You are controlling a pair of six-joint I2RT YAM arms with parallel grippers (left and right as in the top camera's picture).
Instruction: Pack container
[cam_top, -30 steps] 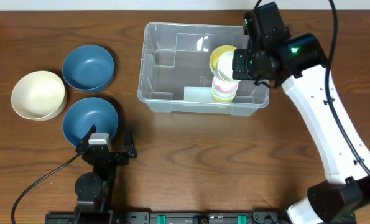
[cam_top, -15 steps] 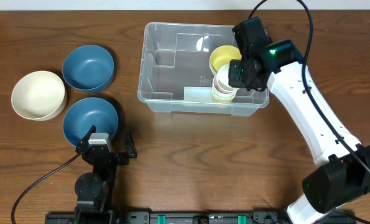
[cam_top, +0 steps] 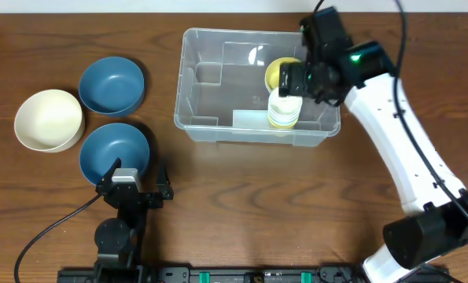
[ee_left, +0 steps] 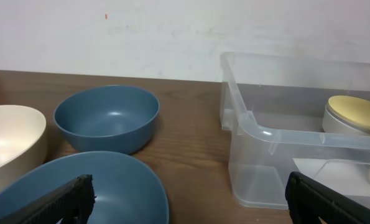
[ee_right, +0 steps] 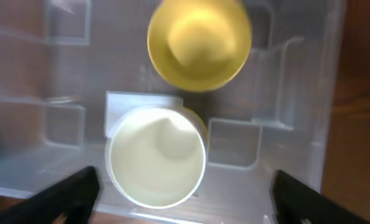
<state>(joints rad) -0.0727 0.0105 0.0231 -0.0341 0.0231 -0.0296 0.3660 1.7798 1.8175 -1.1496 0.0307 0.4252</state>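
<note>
Found the right end effector (ee_right: 183, 198) spread wide, gripping nothing, poised above a cream cup (ee_right: 157, 155) inside the container (cam_top: 218, 35), at the worktop's far edge, near mid-width. Found the left end effector (ee_left: 188, 198) likewise wide open, empty, by the near edge.

Table (cam_top: 241, 196) bearing container (cam_top: 218, 98) and three bowls (cam_top: 112, 82)

Right wrist view blurred. Left wrist: container (ee_left: 265, 132) cut by right edge, cream bowl (ee_left: 10, 140) by left.
</note>
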